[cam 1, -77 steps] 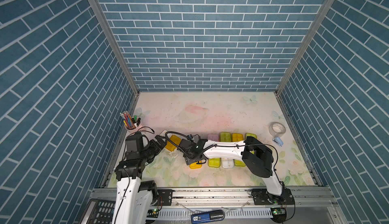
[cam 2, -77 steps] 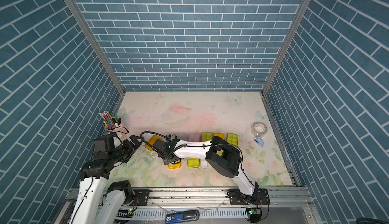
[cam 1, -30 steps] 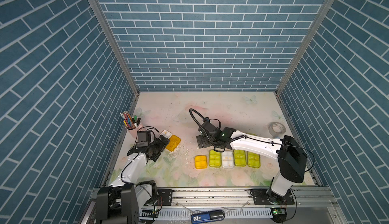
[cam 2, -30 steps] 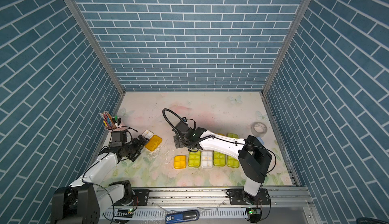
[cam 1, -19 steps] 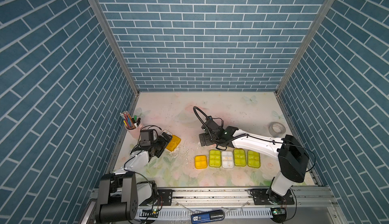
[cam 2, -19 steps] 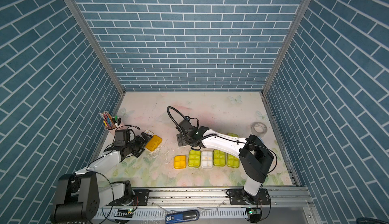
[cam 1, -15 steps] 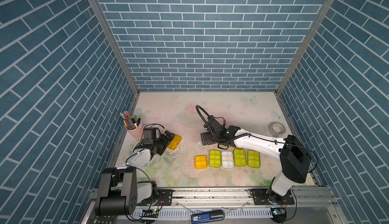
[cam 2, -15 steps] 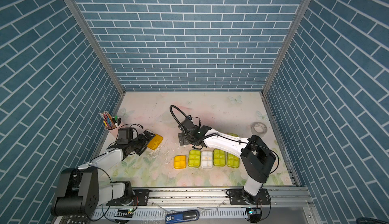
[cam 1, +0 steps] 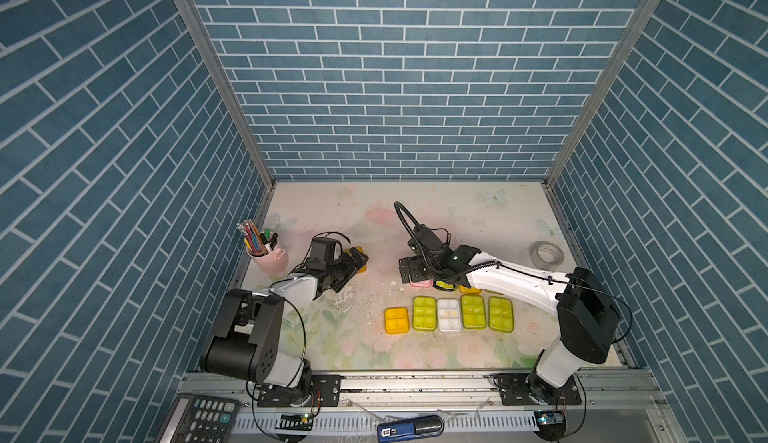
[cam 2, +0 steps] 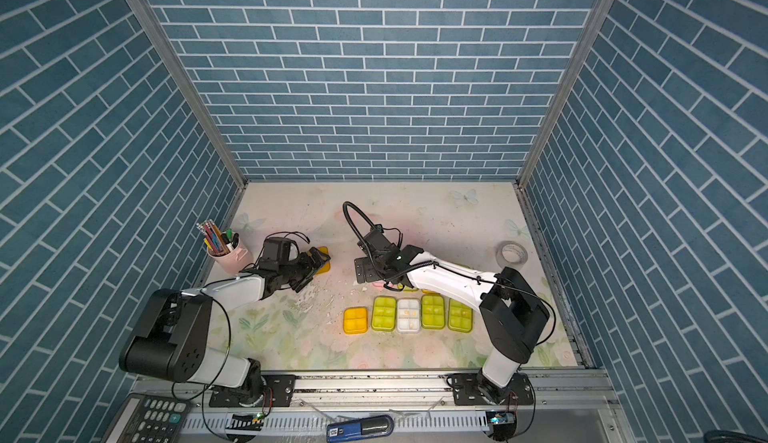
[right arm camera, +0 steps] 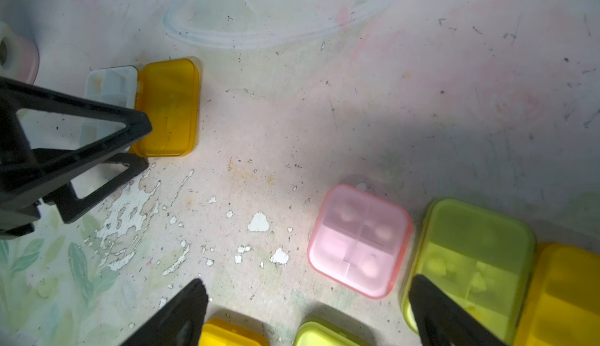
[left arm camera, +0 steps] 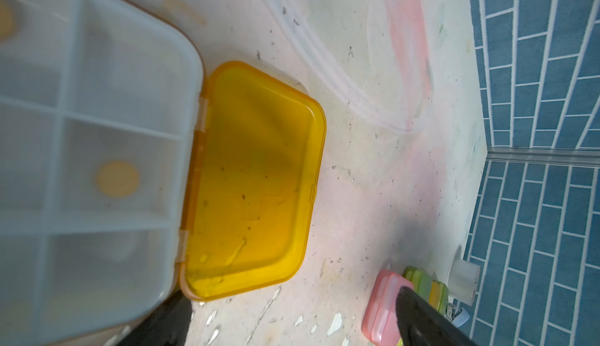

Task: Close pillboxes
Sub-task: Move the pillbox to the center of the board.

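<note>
Open pillbox left, shut ones right

Left gripper [cam 1: 353, 263] spread wide over the orange-lidded pillbox [left arm camera: 253, 178], lid flat. Bare table [cam 1: 382, 254] lies between. Right gripper [right arm camera: 310, 282] is spread above the shut pink pillbox [right arm camera: 358, 240], whose pills only the wrist view shows.

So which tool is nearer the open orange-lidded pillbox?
Left. The left tool hangs directly over the open orange-lidded pillbox, jaws apart. The right tool is well off to the side, open above the closed pink pillbox.
</note>
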